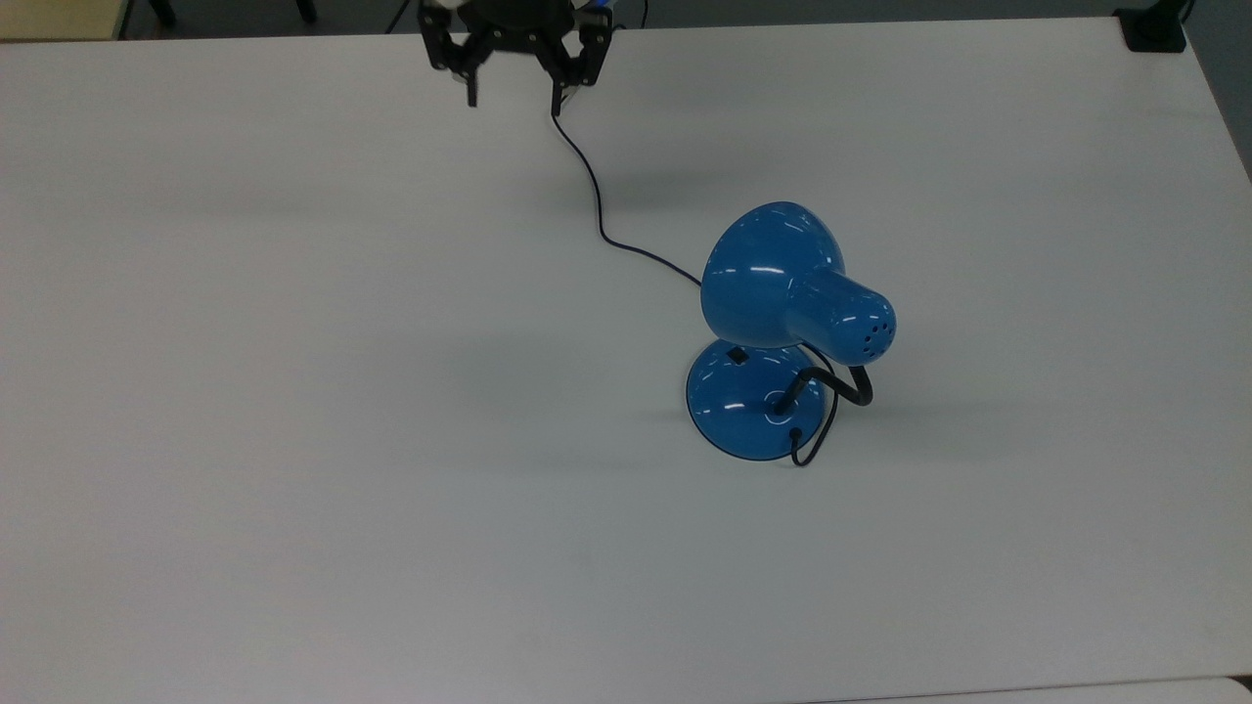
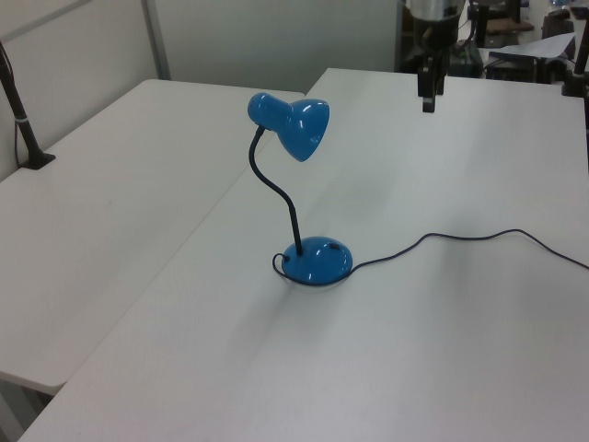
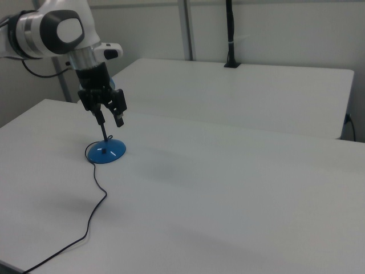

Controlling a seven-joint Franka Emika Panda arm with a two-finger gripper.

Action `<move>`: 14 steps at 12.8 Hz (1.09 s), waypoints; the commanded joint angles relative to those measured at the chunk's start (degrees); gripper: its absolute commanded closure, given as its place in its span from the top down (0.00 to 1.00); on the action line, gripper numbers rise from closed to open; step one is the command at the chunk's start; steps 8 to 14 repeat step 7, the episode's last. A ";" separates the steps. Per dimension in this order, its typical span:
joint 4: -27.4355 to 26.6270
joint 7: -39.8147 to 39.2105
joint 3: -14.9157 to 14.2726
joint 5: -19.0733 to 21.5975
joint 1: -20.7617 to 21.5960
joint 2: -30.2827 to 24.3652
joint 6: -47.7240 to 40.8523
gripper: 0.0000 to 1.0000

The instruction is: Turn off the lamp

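At the top view's 12 o'clock edge, the end effector (image 1: 514, 93) hangs with its fingers spread apart and nothing between them, well apart from the blue desk lamp (image 1: 782, 323), which stands on the white tabletop (image 1: 293, 440) toward 4 o'clock from it. The lamp's black cord (image 1: 599, 210) trails toward the end effector. The shade covers part of the base; in the right view the end effector (image 3: 110, 119) hides the shade.

In your right view the arm and gripper (image 3: 110, 117) cover the lamp (image 3: 106, 152) shade and most of its neck. The top view's upper edge cuts off the arm above the gripper (image 1: 514, 93), and the cord (image 1: 595, 191) runs out there.
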 commanded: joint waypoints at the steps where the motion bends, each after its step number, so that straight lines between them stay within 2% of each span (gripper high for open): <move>1: 2.06 1.80 -6.41 1.42 5.88 -1.05 -1.43 1.00; 3: 2.69 2.69 -8.18 3.88 6.69 -1.05 -1.51 1.00; 14: 3.57 1.63 -8.10 3.53 6.16 -0.70 -3.36 1.00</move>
